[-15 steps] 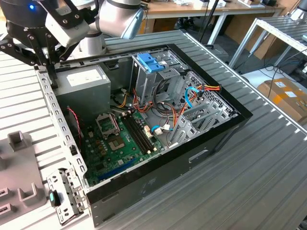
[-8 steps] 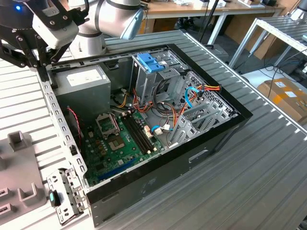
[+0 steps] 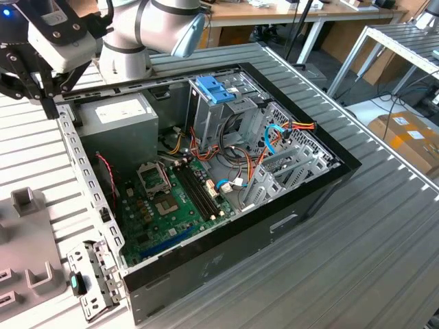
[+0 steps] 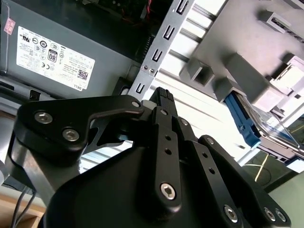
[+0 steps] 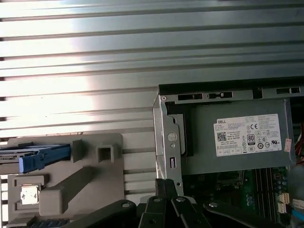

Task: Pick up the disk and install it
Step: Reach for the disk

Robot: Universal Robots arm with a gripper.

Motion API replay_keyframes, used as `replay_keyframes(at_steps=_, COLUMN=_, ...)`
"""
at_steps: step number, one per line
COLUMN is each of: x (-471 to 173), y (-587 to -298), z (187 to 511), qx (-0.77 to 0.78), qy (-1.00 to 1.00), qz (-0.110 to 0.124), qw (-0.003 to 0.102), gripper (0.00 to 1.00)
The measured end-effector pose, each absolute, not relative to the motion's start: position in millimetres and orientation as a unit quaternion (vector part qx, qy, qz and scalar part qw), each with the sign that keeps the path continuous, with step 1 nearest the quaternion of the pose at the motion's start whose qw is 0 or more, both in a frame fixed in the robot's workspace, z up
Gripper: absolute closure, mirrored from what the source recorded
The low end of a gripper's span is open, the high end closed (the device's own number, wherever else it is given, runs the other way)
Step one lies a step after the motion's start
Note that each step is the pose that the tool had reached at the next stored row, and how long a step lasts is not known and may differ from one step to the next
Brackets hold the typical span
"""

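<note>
Judging by how things lie, the task is reckoned to be at its very start: nothing has been picked up and nothing installed. The hand [image 4: 164,95] is seen with its jaws brought together and nothing held between them. It hangs above the rear corner of the open computer case [image 3: 274,226], close by the perforated metal rear panel [image 3: 82,171] and just beside the power supply [image 5: 237,137].

The disk [image 5: 42,156] is found off to one side of the hand and well apart from it, outside the case. It is clipped in its light-blue carrier and rests in a grey holder block [image 5: 95,175] set on the ribbed counter [image 5: 142,47]. In the second wrist view the same disk [image 4: 244,123] is shown beyond the hand, untouched.

Inside the case, the grey drive cage [image 3: 230,120] with its blue latch [image 3: 214,89] lies across the case from the hand, farther from it than the power supply. It is judged to be where the disk belongs. The whole of the pick-up and the whole of the installing are therefore counted as left to do.
</note>
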State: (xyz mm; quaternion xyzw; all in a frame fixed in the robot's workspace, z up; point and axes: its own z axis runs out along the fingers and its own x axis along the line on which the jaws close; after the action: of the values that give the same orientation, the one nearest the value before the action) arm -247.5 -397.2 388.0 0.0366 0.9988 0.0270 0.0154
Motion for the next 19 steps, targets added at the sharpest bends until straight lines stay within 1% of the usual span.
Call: replay_keyframes(at_steps=19, x=-282.5, y=-397.2, z=386.5, qx=0.037, qy=0.999, qz=0.027, qw=0.015, gripper=0.89)
